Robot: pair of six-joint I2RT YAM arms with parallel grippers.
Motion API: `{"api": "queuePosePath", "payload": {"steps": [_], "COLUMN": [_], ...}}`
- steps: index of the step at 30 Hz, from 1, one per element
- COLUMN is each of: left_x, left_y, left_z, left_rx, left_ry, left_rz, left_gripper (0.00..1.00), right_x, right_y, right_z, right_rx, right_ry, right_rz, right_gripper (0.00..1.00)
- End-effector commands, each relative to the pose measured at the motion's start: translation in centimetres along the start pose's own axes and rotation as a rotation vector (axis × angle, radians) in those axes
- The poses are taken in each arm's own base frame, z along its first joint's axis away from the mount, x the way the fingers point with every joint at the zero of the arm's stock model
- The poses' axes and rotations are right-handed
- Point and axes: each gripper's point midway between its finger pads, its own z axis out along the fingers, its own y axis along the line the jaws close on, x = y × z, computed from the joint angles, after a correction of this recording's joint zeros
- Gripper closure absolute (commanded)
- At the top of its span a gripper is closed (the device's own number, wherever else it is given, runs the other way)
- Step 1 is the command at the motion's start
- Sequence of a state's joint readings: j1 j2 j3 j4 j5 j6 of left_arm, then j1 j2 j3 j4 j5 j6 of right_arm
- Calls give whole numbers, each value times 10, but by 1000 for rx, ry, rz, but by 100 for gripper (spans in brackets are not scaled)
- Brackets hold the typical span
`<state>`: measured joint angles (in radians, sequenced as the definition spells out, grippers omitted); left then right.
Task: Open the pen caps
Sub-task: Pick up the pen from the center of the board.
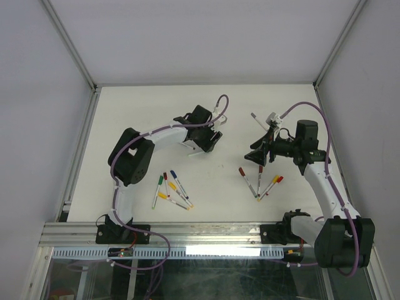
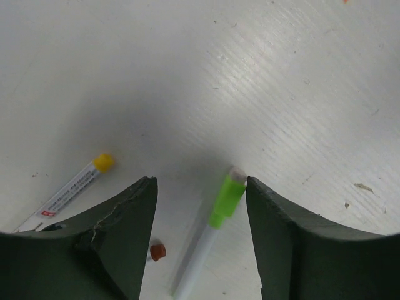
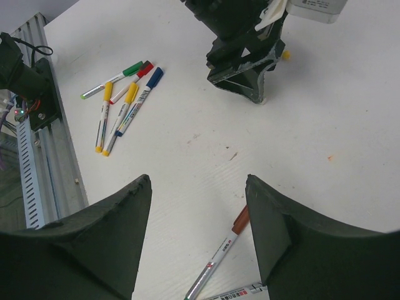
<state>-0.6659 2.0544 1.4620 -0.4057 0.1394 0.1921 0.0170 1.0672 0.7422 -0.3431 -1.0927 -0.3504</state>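
My left gripper [image 2: 200,181] is open low over the table and straddles a pen with a bright green cap [image 2: 228,199]. That cap's tip touches the right finger [image 2: 269,212]. The red-brown end of a pen lies by the left finger, and a yellow cap [image 2: 103,162] sits on a pen further left. From above the left gripper [image 1: 206,142] partly hides the green pen. My right gripper [image 3: 199,178] is open and empty above the table. A dark red cap [image 3: 240,220] on a pen lies just beside its right finger.
Capped pens with green, red, blue and yellow caps lie bunched at the near left [image 1: 169,190]. Three red-capped pens fan out at the near right [image 1: 259,181]. One more pen [image 1: 257,120] lies behind the right wrist. A metal rail [image 1: 206,234] runs along the near edge.
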Motion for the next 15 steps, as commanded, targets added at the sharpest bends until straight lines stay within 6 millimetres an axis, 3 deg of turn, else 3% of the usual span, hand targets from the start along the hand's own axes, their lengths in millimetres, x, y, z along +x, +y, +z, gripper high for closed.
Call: {"api": "queuePosePath", "payload": {"steps": [1, 15], "left_x": [-14, -2], "left_y": [-2, -14], "left_z": [1, -3], "left_rx": [36, 80], "left_ry": [-1, 36], "left_rz": [36, -37], "left_gripper": [43, 70], "right_x": [-22, -21], "right_y": [-1, -2], "right_z": [-4, -4], "right_rx": [2, -1], "right_ry": [-34, -32], "right_rz": [-70, -64], "right_gripper": [35, 35]}}
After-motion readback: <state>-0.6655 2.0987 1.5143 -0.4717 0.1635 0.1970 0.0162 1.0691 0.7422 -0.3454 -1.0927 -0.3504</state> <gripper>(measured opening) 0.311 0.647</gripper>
